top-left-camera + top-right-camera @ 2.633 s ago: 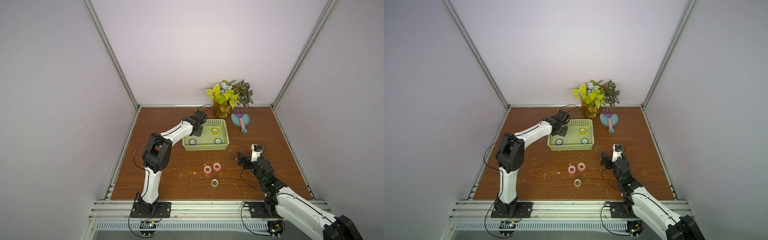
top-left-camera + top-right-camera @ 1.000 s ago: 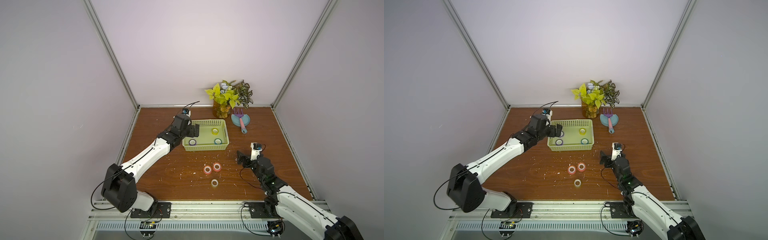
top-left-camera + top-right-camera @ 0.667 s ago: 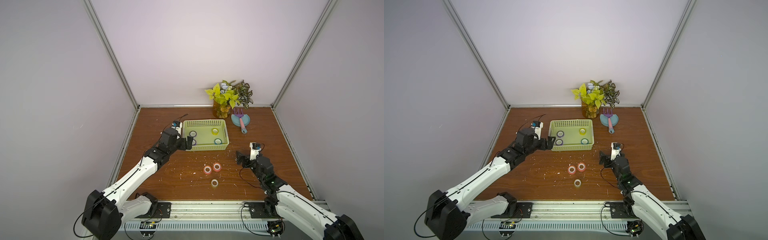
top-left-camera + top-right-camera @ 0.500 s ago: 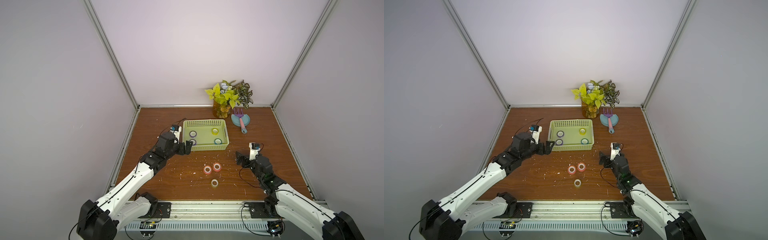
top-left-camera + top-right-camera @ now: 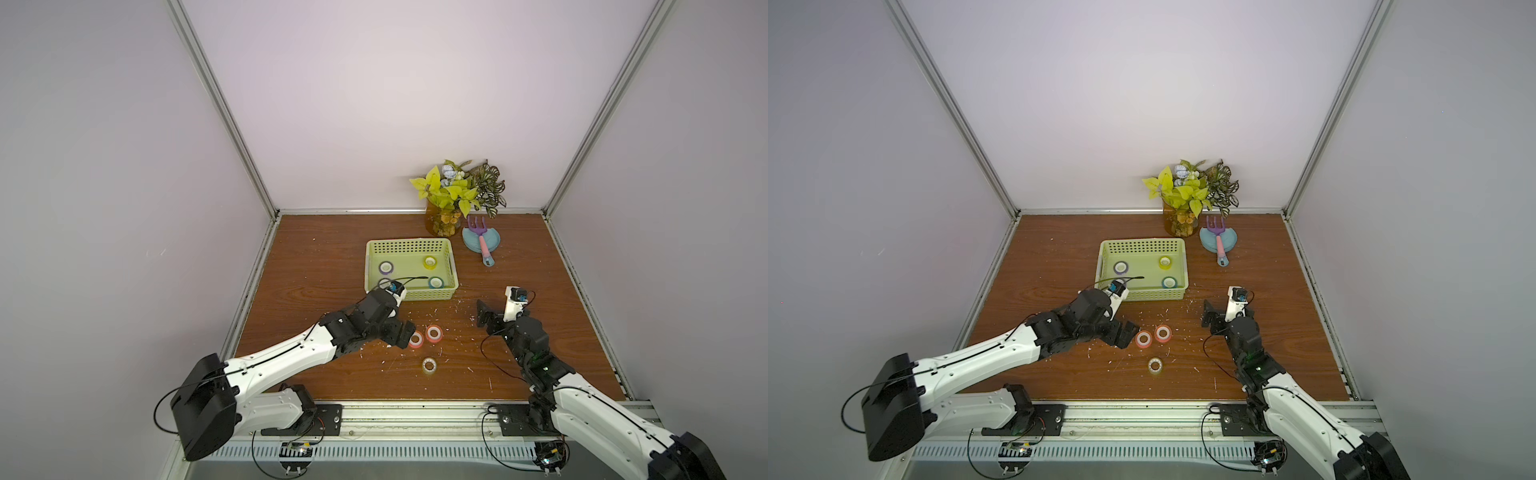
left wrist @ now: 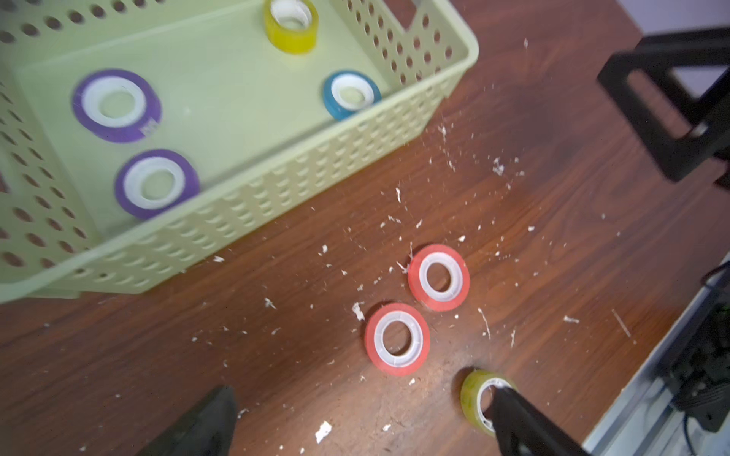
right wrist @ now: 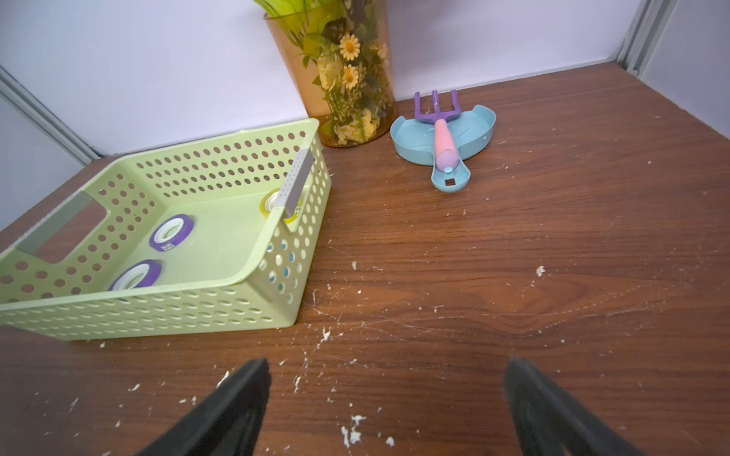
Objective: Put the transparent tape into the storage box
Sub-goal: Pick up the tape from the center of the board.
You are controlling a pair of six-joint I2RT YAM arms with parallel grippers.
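Brown wooden desk (image 5: 324,257) between pale lilac walls (image 5: 374,104). Toward the back, light green storage box (image 5: 409,247) holding four: two purple tape rolls (image 6: 117,105) (image 6: 156,184), one yellow roll (image 5: 429,262), one blue roll (image 5: 435,283). Near it, vase of plants (image 5: 442,219) and round blue dish (image 5: 493,242) with one small rake (image 5: 483,248) across. Left tool (image 5: 402,336) released, empty, just beside two orange-red rolls (image 5: 415,340) (image 5: 434,332) on the bare desk before the box; right tool (image 5: 483,316) released also, empty, apart from them. Nearest the front, one yellow roll (image 5: 429,365).

No legible text — small mark on purple tape roll (image 6: 134,132) unreadable.
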